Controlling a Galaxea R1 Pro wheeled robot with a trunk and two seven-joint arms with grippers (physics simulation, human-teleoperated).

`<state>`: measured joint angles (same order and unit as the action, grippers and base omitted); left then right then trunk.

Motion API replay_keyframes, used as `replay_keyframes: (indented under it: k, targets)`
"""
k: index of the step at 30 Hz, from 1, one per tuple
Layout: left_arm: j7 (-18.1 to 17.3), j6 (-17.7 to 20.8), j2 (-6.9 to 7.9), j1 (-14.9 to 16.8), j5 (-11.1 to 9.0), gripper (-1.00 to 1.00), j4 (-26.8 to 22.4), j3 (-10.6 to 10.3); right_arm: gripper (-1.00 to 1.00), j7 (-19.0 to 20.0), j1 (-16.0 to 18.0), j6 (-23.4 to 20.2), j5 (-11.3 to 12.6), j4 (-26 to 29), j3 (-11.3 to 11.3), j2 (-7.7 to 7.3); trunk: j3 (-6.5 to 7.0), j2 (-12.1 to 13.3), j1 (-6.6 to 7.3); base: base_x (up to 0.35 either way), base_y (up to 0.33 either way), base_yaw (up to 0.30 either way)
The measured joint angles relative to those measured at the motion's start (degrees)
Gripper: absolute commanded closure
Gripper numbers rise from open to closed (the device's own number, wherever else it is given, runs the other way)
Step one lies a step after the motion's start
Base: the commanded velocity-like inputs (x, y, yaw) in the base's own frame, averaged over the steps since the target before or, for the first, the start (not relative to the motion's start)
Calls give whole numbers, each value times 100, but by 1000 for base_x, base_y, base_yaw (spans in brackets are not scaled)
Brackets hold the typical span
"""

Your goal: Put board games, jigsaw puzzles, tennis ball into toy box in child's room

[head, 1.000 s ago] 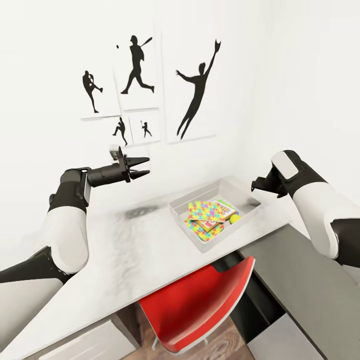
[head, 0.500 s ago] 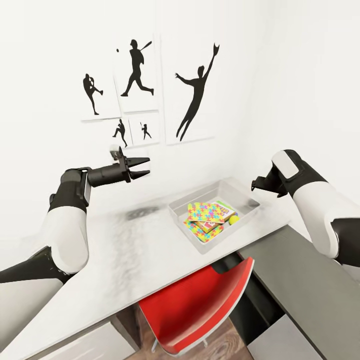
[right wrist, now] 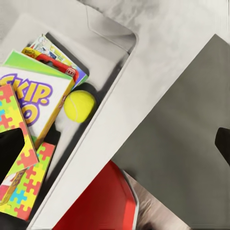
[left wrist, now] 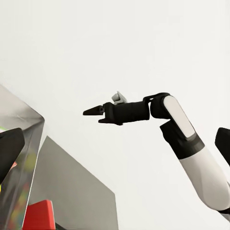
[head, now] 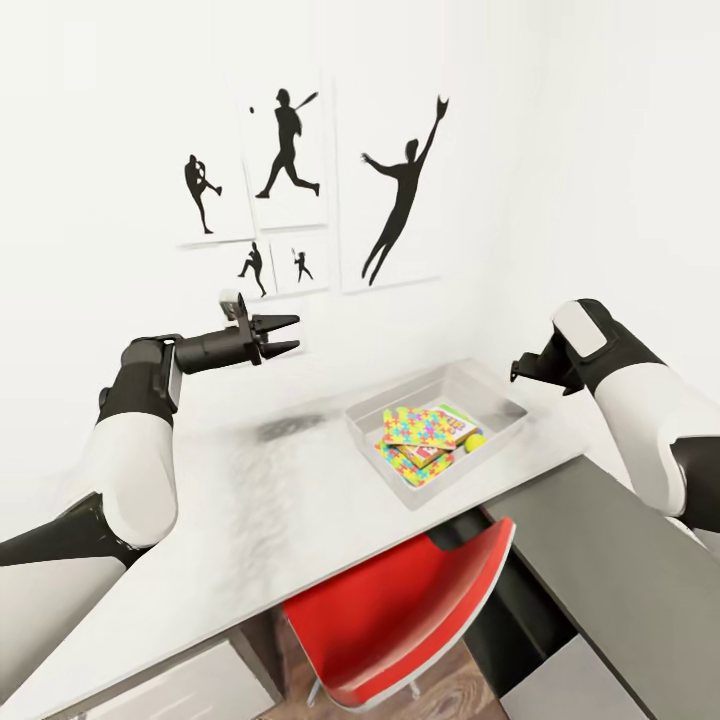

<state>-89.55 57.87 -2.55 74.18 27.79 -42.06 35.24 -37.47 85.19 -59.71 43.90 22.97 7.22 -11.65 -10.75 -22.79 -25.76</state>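
With the toy box (head: 506, 411) as the landmark, the left gripper (head: 283, 335) hangs well to its left, above the bare tabletop (head: 250, 500), jaws parted and holding nothing. Inside the box lie the jigsaw puzzles (head: 422, 428), stacked with the SKIP-BO box (right wrist: 33, 103) and two other board games, and the tennis ball (head: 475, 439) rests at the box's right wall. The box's long axis runs diagonally, from the chair-side edge of the tabletop toward the wall corner. The right gripper (left wrist: 93, 112) hovers to the right of the box, jaws slightly parted and empty. The loading looks nearly or fully done; I can count all three game boxes.
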Motion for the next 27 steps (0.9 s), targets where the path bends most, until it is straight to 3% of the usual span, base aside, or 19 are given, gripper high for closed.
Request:
replay_keyframes:
  k: [8,22,27]
  targets:
    - [1,4,1,0,-1,-100,0,-9,-100,1,-15,5,11,0,-1,-26,74,-1,1,-126,141,16]
    - [0,-2,0,0,0,-100,0,-22,-100,6,-26,8,17,-3,-2,-49,208,-1,2,41,129,1]
    - [0,-3,2,0,-2,-100,-1,-6,-100,1,-29,7,15,-4,-145,-52,256,-1,2,3,32,8]
